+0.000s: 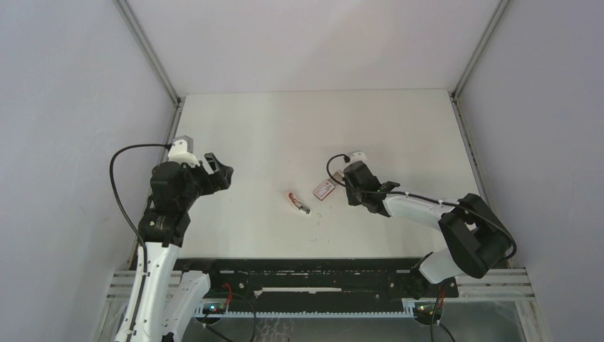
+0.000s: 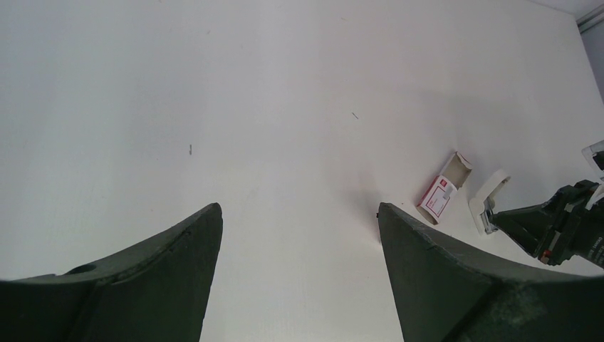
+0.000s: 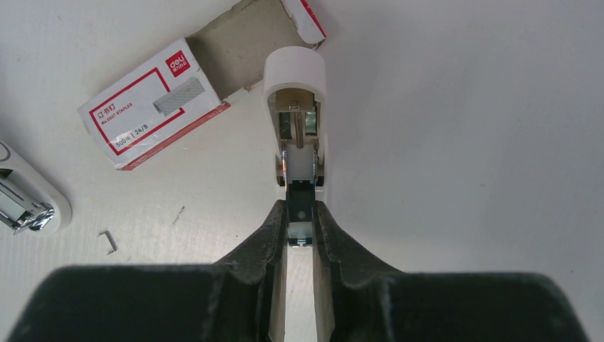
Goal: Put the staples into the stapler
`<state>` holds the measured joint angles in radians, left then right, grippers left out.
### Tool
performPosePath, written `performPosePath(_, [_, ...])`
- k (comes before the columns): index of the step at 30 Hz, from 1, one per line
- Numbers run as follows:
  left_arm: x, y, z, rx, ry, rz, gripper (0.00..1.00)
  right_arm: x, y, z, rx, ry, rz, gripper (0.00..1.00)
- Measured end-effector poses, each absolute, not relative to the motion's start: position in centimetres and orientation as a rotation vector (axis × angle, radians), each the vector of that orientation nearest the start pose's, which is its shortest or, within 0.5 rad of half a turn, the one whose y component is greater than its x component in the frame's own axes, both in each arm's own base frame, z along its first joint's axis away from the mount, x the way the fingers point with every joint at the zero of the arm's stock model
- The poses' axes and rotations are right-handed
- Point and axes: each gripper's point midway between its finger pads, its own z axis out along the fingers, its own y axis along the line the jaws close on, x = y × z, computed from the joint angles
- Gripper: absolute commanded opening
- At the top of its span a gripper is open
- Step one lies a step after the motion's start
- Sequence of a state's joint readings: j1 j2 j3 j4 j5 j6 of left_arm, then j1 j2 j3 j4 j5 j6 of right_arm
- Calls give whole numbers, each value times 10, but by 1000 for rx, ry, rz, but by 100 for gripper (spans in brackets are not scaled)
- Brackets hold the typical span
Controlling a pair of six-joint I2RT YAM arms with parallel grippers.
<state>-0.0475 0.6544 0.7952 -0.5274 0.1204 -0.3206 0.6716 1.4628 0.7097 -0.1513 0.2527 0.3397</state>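
Gripping stapler point(image 3: 294, 71) in right pincer point(image 3: 300, 210) | left pincer point(image 2: 299, 210) spread wide | staples point(image 3: 149, 103) just beside stapler

The staple box point(image 3: 153, 103), lying at the upper left in the right wrist view, is carrying the only readable print. Outside the red frame on its white label point(image 3: 135, 114), a small red square is showing the brand "deli" in white, and dark lines inside the frame are giving Chinese characters above the word "STAPLES", with a model number too small to make out. Lower on the same label, a line of print is showing "500" and "24/", ending in a digit that is looking like either a 6 or an 8.
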Motion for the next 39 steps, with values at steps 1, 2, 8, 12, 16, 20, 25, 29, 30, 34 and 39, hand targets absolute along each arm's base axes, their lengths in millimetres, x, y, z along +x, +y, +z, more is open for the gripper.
performPosePath(1, [256, -46, 238, -189, 1962, -360, 84, 280, 184, 33, -295, 2424, 138, 11])
performPosePath(2, [256, -47, 238, -188, 1963, -361, 84, 280, 184, 33, -292, 2424, 139, 12])
performPosePath(8, [256, -48, 239, -183, 1963, -371, 84, 279, 184, 33, -284, 2426, 142, 20])
performPosePath(12, [256, -48, 239, -183, 1963, -372, 84, 277, 184, 32, -287, 2436, 142, 29])
performPosePath(16, [256, -48, 239, -183, 1962, -372, 84, 273, 183, 31, -297, 2453, 138, 35])
performPosePath(20, [256, -48, 239, -182, 1963, -374, 84, 273, 184, 40, -296, 2444, 156, 37])
performPosePath(25, [256, -48, 239, -182, 1962, -374, 81, 276, 189, 66, -291, 2392, 206, 45])
performPosePath(29, [259, -57, 241, -183, 1939, -438, 79, 281, 193, 95, -285, 2325, 296, 46])
performPosePath(30, [260, -61, 239, -183, 1932, -465, 79, 281, 195, 102, -290, 2310, 322, 47])
performPosePath(34, [261, -98, 203, -176, 1969, -624, 79, 280, 207, 123, -327, 2243, 435, 47])
performPosePath(39, [257, -151, 165, -88, 2045, -779, 79, 274, 224, 127, -354, 2202, 561, 46])
